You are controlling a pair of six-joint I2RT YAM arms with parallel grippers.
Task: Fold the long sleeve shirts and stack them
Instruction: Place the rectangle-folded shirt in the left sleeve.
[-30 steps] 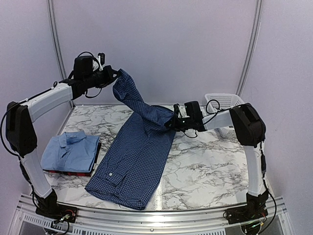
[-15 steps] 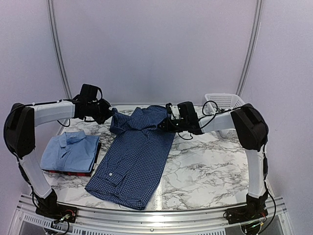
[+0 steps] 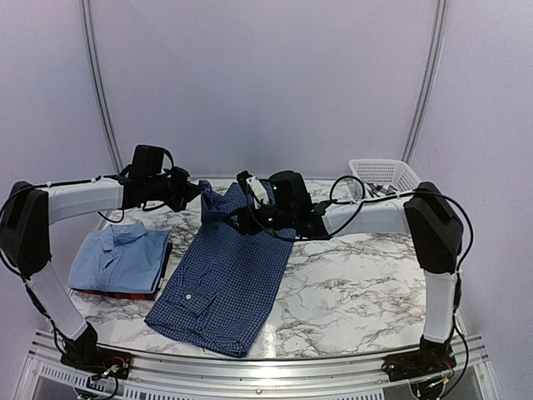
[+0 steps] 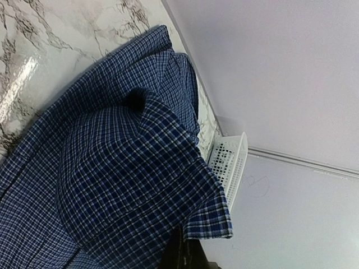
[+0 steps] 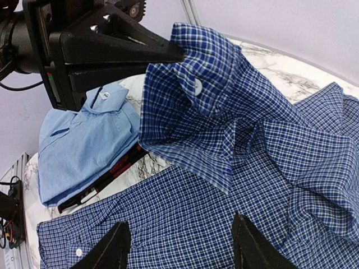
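The navy check shirt (image 3: 225, 275) lies lengthwise on the marble table, collar end at the back. My left gripper (image 3: 196, 193) is shut on its sleeve cuff (image 5: 188, 61) and holds it just above the shirt's upper left. In the left wrist view the sleeve cloth (image 4: 129, 168) drapes over the gripper (image 4: 188, 249). My right gripper (image 3: 250, 210) hovers open over the shirt's chest, with both fingers apart above the cloth in the right wrist view (image 5: 179, 252). The folded light blue shirt (image 3: 117, 254) tops a stack at the left, with dark red cloth (image 3: 117, 293) beneath it. No black-and-white shirt shows.
A white lattice basket (image 3: 381, 175) stands at the back right corner; it also shows in the left wrist view (image 4: 230, 162). Bare marble (image 3: 358, 283) lies right of the navy shirt. The table's front edge has a metal rail (image 3: 266, 367).
My left gripper came down from high at the back left, carrying the sleeve across onto the shirt's top. My right gripper moved left over the shirt's chest.
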